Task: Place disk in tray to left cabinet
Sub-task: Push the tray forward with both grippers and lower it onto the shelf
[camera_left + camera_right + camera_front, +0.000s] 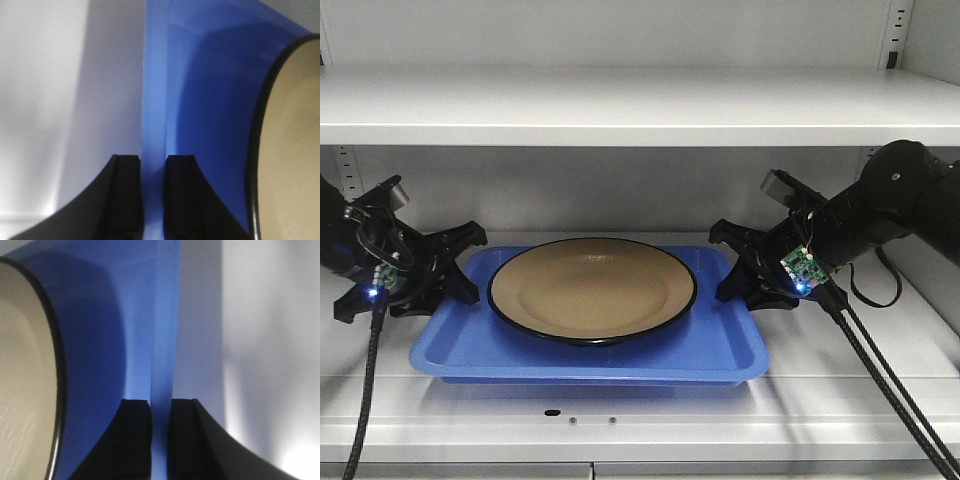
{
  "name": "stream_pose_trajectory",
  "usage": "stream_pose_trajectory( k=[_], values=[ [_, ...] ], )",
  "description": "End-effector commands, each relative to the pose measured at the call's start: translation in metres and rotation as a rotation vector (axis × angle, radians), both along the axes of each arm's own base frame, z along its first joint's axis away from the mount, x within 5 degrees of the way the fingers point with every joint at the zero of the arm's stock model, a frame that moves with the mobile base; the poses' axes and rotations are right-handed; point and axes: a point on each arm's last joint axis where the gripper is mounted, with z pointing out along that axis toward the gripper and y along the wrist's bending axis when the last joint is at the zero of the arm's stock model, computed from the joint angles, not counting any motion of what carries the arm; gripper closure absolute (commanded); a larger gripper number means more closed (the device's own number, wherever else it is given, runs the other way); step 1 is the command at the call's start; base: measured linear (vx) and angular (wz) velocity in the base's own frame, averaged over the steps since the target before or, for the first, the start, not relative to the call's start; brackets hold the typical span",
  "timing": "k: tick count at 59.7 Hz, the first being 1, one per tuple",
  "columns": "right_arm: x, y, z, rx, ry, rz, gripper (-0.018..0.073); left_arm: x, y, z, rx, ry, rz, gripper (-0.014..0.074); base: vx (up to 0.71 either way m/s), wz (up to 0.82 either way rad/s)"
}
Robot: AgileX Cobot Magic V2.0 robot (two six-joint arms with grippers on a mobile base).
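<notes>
In the exterior front-facing view, the blue tray (590, 350) is seen in the lower middle of the frame, held a little above a shelf (640, 420) of the cabinet (620, 105), with its long axis running left to right across the picture. The disk (592, 290) lies flat in the tray, centred and nearly filling its width. The left pincer (455, 268) is set at the tray's left short edge and the right pincer (740, 265) at the right short edge, so the tray lies between them, each arm equally near its own end.

In the left wrist-mounted view, the tray's raised rim (152, 100) is seen running up the frame and passing between the two dark fingers (125, 200); they are closed narrowly on that rim. The disk's black edge shows at the right of the frame.

In the right wrist-mounted view, the same is mirrored: the rim (162, 330) is held between nearly closed fingers (136, 440), with the disk at the left. Lowering the tray and then a release appear to be the steps remaining.
</notes>
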Motion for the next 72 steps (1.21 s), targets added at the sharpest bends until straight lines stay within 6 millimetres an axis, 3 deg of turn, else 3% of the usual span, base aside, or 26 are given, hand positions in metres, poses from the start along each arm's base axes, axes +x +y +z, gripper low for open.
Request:
stream_pose_trajectory(
  k=[1, 25, 35, 54, 72],
  values=[
    [-0.011, 0.017, 0.041, 0.137, -0.138, 0.032, 0.0561, -0.004, -0.019, 0.038, -0.187, -0.143, 0.026, 0.0596, 0.00, 0.00],
    [0.003, 0.012, 0.021, 0.036, -0.153, 0.015, 0.0516, 0.011, -0.022, 0.012, -0.156, -0.094, 0.002, 0.0552, 0.00, 0.00],
    [0.004, 0.010, 0.021, 0.009, -0.162, 0.015, 0.0445, 0.012, -0.021, 0.012, -0.085, -0.164, -0.072, 0.0468, 0.00, 0.00],
    [0.008, 0.003, 0.021, -0.081, -0.225, -0.001, 0.0223, 0.016, -0.017, 0.015, -0.034, -0.232, -0.066, 0.0250, 0.00, 0.00],
    [0.008, 0.000, 0.022, -0.122, -0.243, -0.005, 0.0213, 0.014, -0.011, 0.017, 0.066, -0.254, -0.073, 0.0219, 0.00, 0.00]
  ],
)
